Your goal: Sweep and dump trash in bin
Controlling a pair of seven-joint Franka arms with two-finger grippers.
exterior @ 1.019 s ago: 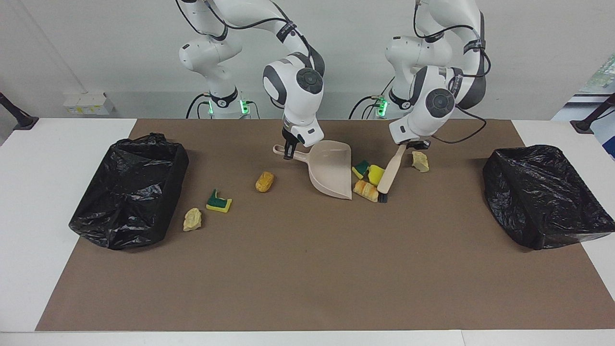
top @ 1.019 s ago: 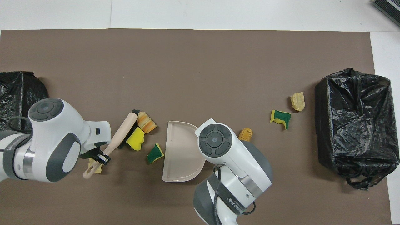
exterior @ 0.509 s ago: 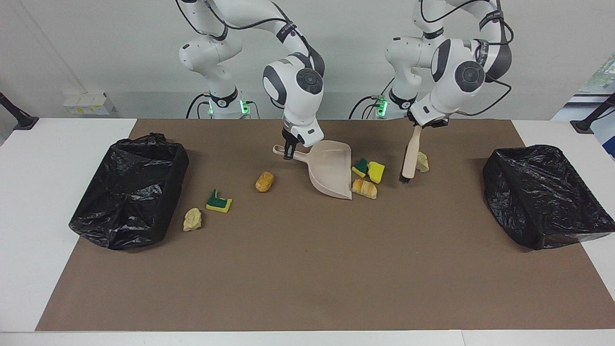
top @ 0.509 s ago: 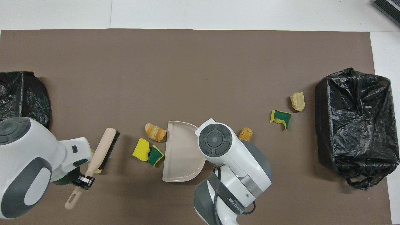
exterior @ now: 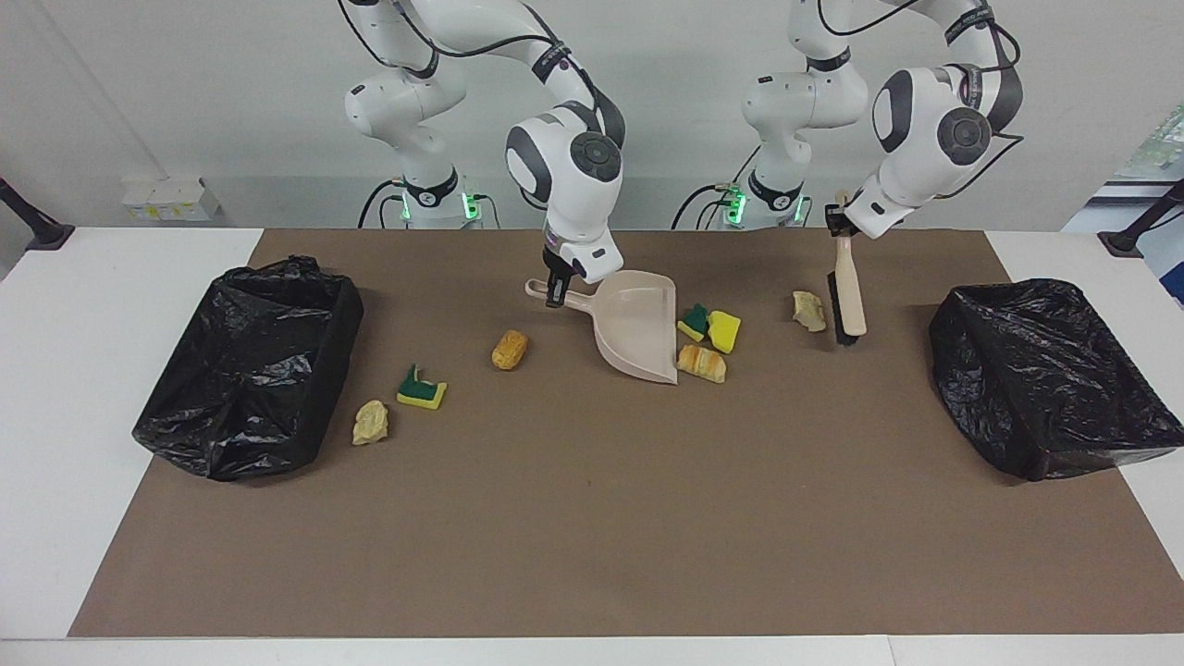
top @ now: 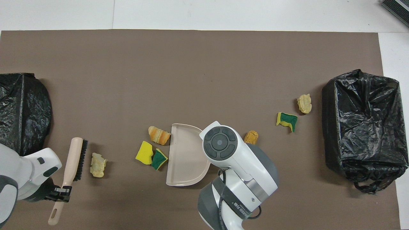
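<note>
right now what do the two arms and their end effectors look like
Both arms are glossy white with dark grey joint bands and round grey caps. Black cables loop along the upper links, and green lights glow at the bases. The left end effector and right end effector are small and black.

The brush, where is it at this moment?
The brush hangs from the left gripper toward the left arm's end of the table, bristles down beside a pale lump, between that lump and the black bin.
</note>
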